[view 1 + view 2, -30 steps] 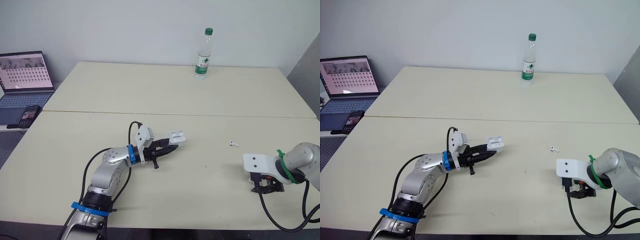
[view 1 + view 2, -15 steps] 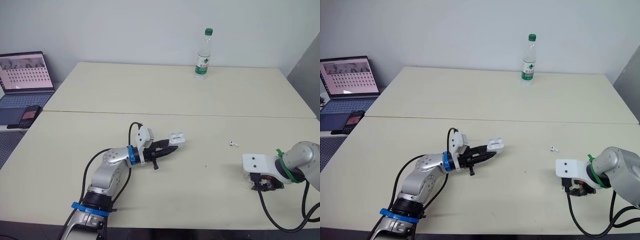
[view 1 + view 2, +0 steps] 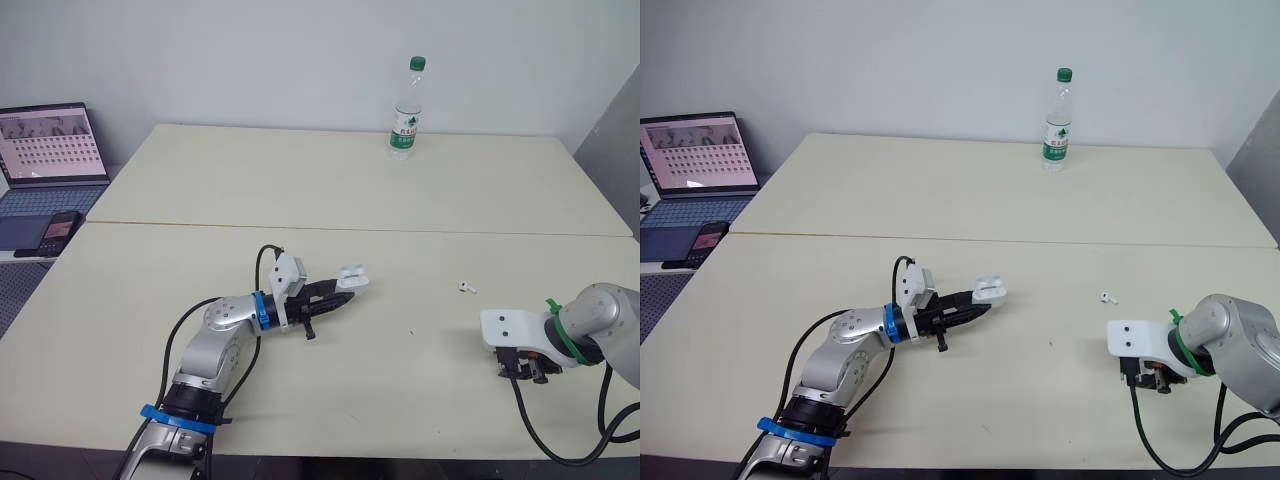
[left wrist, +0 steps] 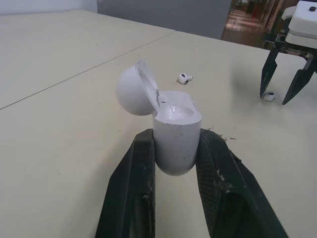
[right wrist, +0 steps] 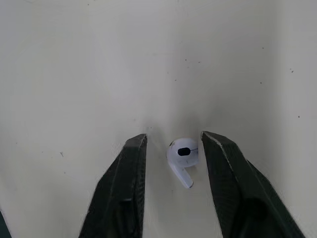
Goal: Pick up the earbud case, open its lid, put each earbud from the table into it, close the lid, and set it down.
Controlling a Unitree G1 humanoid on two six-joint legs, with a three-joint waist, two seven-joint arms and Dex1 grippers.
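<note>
Left tool (image 4: 174, 135) grips open case (image 4: 176, 124); right tool (image 5: 173, 139), spread wide, straddles an earbud (image 5: 182, 152), second earbud (image 3: 465, 288) at its 11 o'clock

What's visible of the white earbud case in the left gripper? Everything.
The small, glossy white plastic earbud case is rounded and smooth. Its domed lid is hinged open, tipped back, baring a pale inner recess; whether a bud sits inside I cannot tell. It stands roughly upright, lower body clamped between the two black fingers of the left gripper, nothing else touching it. It appears held well above the cream table.
</note>
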